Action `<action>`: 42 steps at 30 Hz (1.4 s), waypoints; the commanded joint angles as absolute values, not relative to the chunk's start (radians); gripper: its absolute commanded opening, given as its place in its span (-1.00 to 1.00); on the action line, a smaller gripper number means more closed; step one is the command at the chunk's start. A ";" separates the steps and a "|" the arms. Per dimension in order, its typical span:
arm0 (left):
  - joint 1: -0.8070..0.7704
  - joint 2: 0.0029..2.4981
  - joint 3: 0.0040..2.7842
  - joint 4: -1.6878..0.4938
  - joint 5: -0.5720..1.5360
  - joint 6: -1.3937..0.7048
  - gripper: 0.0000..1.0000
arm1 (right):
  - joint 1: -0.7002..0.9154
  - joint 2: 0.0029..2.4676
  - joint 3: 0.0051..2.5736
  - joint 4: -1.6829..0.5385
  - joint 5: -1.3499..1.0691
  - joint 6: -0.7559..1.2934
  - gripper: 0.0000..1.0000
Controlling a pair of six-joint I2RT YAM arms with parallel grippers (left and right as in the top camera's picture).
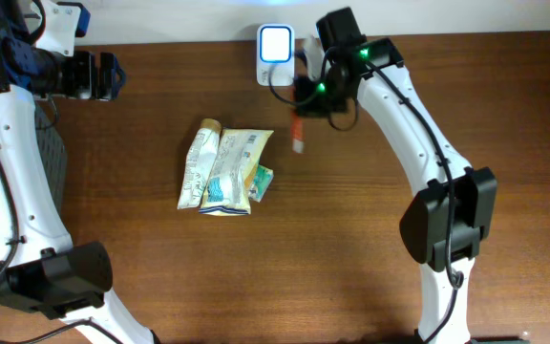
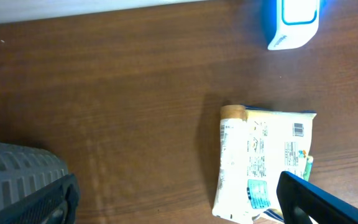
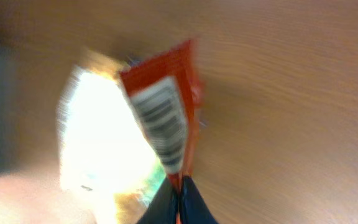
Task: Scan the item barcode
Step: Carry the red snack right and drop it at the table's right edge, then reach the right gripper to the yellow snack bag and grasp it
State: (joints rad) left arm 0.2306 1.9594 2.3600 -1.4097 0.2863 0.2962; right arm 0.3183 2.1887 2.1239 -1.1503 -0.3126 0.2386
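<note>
Right end effector (image 1: pixel 300 113): clamped on red packet (image 3: pixel 163 121), barcode showing.
Left end effector (image 1: pixel 111 76): wide open, empty.
Progress: packet held near scanner (image 1: pixel 275 45) at the desk's far edge; scan apparently done.

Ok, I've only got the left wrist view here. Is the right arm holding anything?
Observer: Yes. The right gripper is shut on a red packet.
Operator: Any barcode showing on it?
Observer: The right wrist view shows a barcode on a white label on the packet, though it is blurred.
Operator: Is it over the scanner?
Observer: No. From overhead, the packet hangs just to the right of the scanner and nearer the arms, not over its lit window.
</note>
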 commanded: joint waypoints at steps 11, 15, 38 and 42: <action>0.237 1.945 2.365 -1.409 0.287 0.309 0.98 | -0.134 2.133 1.835 -1.522 0.485 0.589 -0.92; 0.237 1.945 2.365 -1.409 0.288 0.308 0.98 | -0.210 2.131 1.832 -1.541 0.394 0.475 0.97; 0.237 1.945 2.365 -1.409 0.288 0.308 0.98 | 0.785 2.135 1.722 -0.858 -0.126 0.698 0.60; 0.237 1.945 2.365 -1.408 0.288 0.308 0.98 | 0.788 2.135 1.616 -0.789 -0.059 0.697 -0.03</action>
